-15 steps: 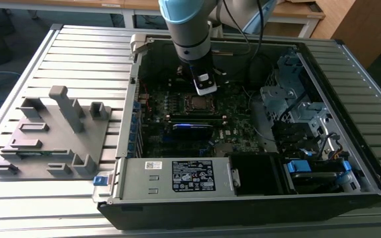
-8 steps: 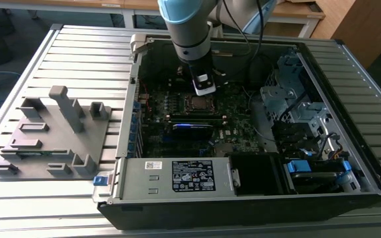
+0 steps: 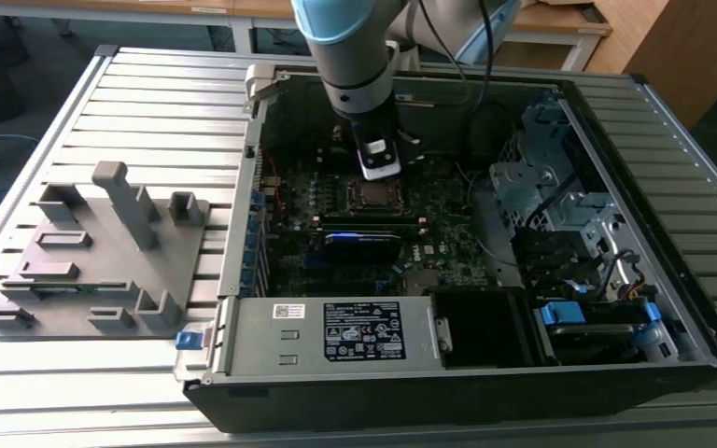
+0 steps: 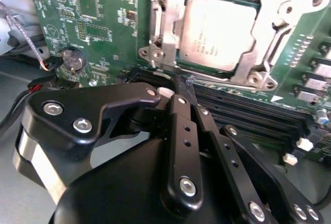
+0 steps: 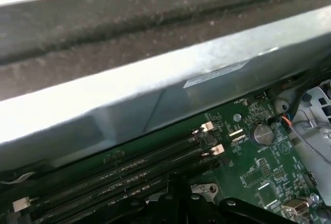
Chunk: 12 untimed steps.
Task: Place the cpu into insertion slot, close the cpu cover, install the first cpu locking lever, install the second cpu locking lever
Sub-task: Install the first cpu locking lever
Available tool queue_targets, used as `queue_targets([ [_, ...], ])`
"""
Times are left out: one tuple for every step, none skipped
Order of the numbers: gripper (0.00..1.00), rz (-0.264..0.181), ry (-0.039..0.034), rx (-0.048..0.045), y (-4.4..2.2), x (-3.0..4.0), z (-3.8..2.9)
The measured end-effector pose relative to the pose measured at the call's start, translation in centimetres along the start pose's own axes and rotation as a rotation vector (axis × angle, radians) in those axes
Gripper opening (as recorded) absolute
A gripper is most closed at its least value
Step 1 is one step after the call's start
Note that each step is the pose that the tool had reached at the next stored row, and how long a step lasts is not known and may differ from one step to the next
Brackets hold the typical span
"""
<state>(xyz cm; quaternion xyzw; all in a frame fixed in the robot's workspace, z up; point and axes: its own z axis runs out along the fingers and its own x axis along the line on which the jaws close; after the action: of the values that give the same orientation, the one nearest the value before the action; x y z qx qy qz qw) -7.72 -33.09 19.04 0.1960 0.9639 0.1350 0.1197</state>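
Observation:
The cpu (image 4: 217,31), a dull silvery square, lies flat in the insertion slot (image 3: 351,196) in the middle of the motherboard. The cpu cover (image 4: 164,27), a silvery frame, lies down around it, with the chip showing through its window. My gripper (image 4: 180,85) is shut, with nothing visibly between its fingers. Its tips are at the socket edge that faces the memory slots. In the exterior view the gripper (image 3: 380,171) hangs inside the case just behind the socket. I cannot tell how the locking levers stand.
Long black memory slots (image 5: 129,169) run beside the socket, with a coin battery (image 5: 261,133) nearby. The case wall (image 5: 155,89) rises close behind the gripper. Drive cages and cables (image 3: 558,215) fill the exterior view's right. A grey fixture (image 3: 97,252) sits outside the case on the left.

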Motion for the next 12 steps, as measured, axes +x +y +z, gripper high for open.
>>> queue_targets([
  [0.11, 0.004, -0.0015, 0.0007, -0.05, 0.16, -0.05],
  [0.11, 0.008, -0.0029, 0.0013, -0.09, 0.29, -0.09],
  [0.11, 0.012, -0.0044, 0.0019, -0.12, 0.37, -0.11],
  [0.11, 0.015, -0.0058, 0.0025, -0.14, 0.43, -0.13],
  [0.11, 0.018, -0.0069, 0.003, -0.14, 0.47, -0.14],
  [0.11, 0.022, -0.0086, 0.0036, -0.13, 0.5, -0.14],
  [0.11, 0.027, -0.0103, 0.0048, -0.11, 0.52, -0.13],
  [0.11, 0.032, -0.0124, 0.006, -0.07, 0.54, -0.12],
  [0.11, 0.038, -0.0147, 0.0075, -0.04, 0.56, -0.1],
  [0.11, 0.044, -0.0176, 0.0094, -0.01, 0.57, -0.08],
  [0.11, 0.051, -0.0208, 0.0117, 0.02, 0.59, -0.07],
  [0.11, 0.058, -0.0243, 0.0144, 0.06, 0.61, -0.05],
])
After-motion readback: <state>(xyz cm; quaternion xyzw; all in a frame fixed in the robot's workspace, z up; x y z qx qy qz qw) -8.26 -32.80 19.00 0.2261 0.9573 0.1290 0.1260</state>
